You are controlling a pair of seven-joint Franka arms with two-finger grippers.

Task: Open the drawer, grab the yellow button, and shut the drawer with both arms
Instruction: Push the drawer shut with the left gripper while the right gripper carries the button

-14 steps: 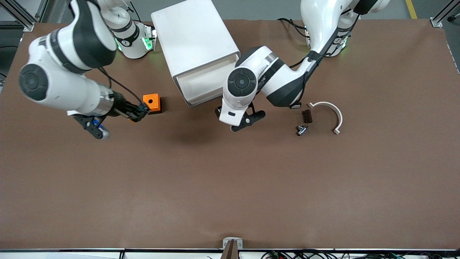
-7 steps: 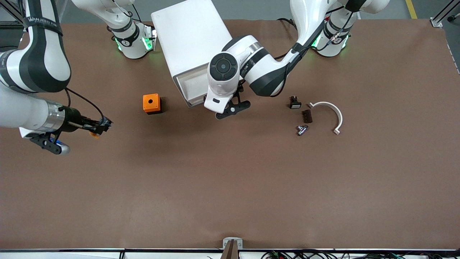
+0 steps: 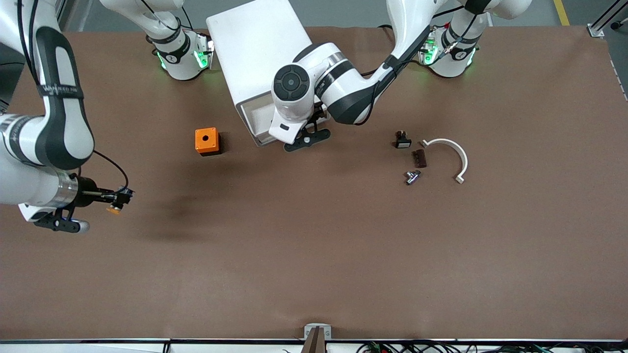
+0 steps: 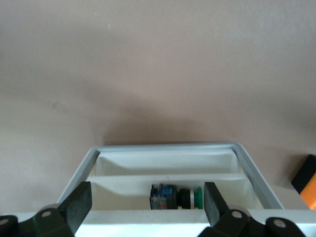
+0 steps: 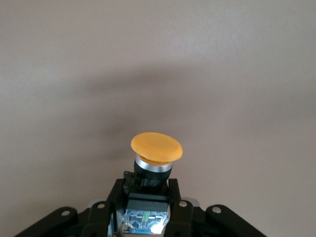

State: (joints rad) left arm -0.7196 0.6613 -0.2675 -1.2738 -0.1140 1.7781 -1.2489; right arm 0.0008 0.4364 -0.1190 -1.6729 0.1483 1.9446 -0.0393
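Orange-capped button (image 5: 156, 148) pinched in the right tool (image 3: 119, 199), drawer (image 4: 168, 182) not shut yet.

The right tool is clamped on the button's black-and-blue body, cap pointing out, and hangs over bare worktop (image 3: 314, 255) toward the right arm's end, probably just to clear the way. The left tool (image 3: 305, 139), spread wide, sits at the drawer's front edge, looks lined up to push it in. Inside there's one more part (image 4: 176, 197), green-capped. Button: flat round orange cap, silver collar under it.

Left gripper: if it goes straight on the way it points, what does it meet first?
Probably the open white tray drawer: the open left gripper points over its near rim, toward a small green-capped part inside. Depth is unclear.
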